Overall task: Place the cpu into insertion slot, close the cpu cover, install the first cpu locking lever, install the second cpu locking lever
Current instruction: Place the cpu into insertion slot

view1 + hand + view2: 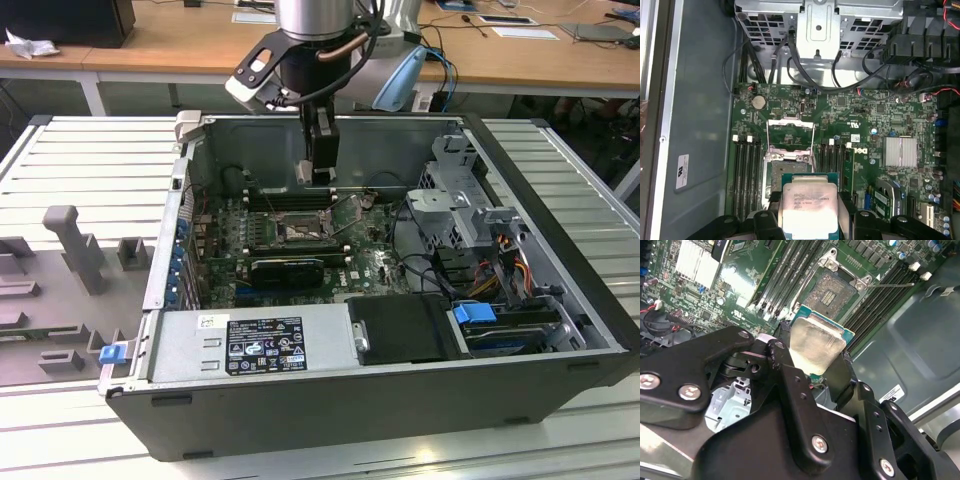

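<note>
My gripper (320, 168) hangs inside the open computer case, above the motherboard. Its black fingers (785, 365) are shut on the cpu (816, 346), a flat square chip with a silvery face and green edge, also seen in the first wrist view (807, 205). The insertion slot (834, 290) lies uncovered on the board a short way below the chip, with its brownish centre showing. In the first wrist view the chip hides part of the insertion slot (786, 169). The cpu cover (790, 122) stands swung up at the slot's far side. In the exterior view the insertion slot (300, 232) sits under the gripper.
Long black memory slots (747, 170) flank the socket on both sides. A thin wire lever (895, 285) sticks out beside it. A silver heatsink (900, 151), cables (805, 75), a drive cage (460, 195) and the case walls (190, 200) ring the board.
</note>
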### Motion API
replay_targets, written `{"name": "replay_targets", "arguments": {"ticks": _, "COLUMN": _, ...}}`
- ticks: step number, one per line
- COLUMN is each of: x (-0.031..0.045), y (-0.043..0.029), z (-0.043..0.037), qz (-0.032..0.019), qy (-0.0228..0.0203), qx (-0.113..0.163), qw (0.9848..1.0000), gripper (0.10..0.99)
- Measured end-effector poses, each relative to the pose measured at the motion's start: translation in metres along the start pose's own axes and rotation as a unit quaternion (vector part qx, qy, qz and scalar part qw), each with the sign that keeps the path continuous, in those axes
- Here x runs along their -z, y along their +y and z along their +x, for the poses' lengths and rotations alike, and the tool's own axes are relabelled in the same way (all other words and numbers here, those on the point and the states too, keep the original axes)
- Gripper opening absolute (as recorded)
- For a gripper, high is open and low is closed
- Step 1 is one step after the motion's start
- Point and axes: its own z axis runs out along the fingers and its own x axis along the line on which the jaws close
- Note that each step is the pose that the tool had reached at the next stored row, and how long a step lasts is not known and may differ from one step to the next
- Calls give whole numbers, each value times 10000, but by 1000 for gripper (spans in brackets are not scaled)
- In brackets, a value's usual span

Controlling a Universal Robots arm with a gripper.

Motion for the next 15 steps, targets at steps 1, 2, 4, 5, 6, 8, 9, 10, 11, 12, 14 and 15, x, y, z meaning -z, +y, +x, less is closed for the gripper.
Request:
{"name": "replay_targets", "arguments": {"ticks": 1, "x": -4, "y": 0, "z": 0, "qz": 0, "qy": 0, "qx": 0, "qw": 10000, "gripper": 529}}
{"name": "replay_targets", "arguments": {"ticks": 2, "x": -8, "y": -1, "z": 0, "qz": 0, "qy": 0, "qx": 0, "qw": 10000, "gripper": 529}}
{"name": "replay_targets", "arguments": {"ticks": 4, "x": -17, "y": -2, "z": 0, "qz": 0, "qy": 0, "qx": 0, "qw": 10000, "gripper": 529}}
{"name": "replay_targets", "arguments": {"ticks": 5, "x": -24, "y": -2, "z": -1, "qz": 0, "qy": 0, "qx": 0, "qw": 10000, "gripper": 529}}
{"name": "replay_targets", "arguments": {"ticks": 6, "x": -31, "y": -3, "z": -1, "qz": 0, "qy": 0, "qx": 0, "qw": 10000, "gripper": 529}}
{"name": "replay_targets", "arguments": {"ticks": 8, "x": -41, "y": -4, "z": -1, "qz": 1, "qy": 0, "qx": 0, "qw": 10000, "gripper": 529}}
{"name": "replay_targets", "arguments": {"ticks": 9, "x": -45, "y": -4, "z": -1, "qz": 1, "qy": 0, "qx": 0, "qw": 10000, "gripper": 529}}
{"name": "replay_targets", "arguments": {"ticks": 10, "x": -51, "y": -5, "z": -1, "qz": 1, "qy": 0, "qx": 0, "qw": 10000, "gripper": 529}}
{"name": "replay_targets", "arguments": {"ticks": 11, "x": -56, "y": -5, "z": -1, "qz": 1, "qy": 0, "qx": 0, "qw": 10000, "gripper": 529}}
{"name": "replay_targets", "arguments": {"ticks": 12, "x": -59, "y": -5, "z": -1, "qz": 1, "qy": 0, "qx": 0, "qw": 10000, "gripper": 529}}
{"name": "replay_targets", "arguments": {"ticks": 14, "x": -67, "y": -6, "z": -1, "qz": 1, "qy": 0, "qx": 0, "qw": 10000, "gripper": 529}}
{"name": "replay_targets", "arguments": {"ticks": 15, "x": -71, "y": -6, "z": -1, "qz": 1, "qy": 0, "qx": 0, "qw": 10000, "gripper": 529}}
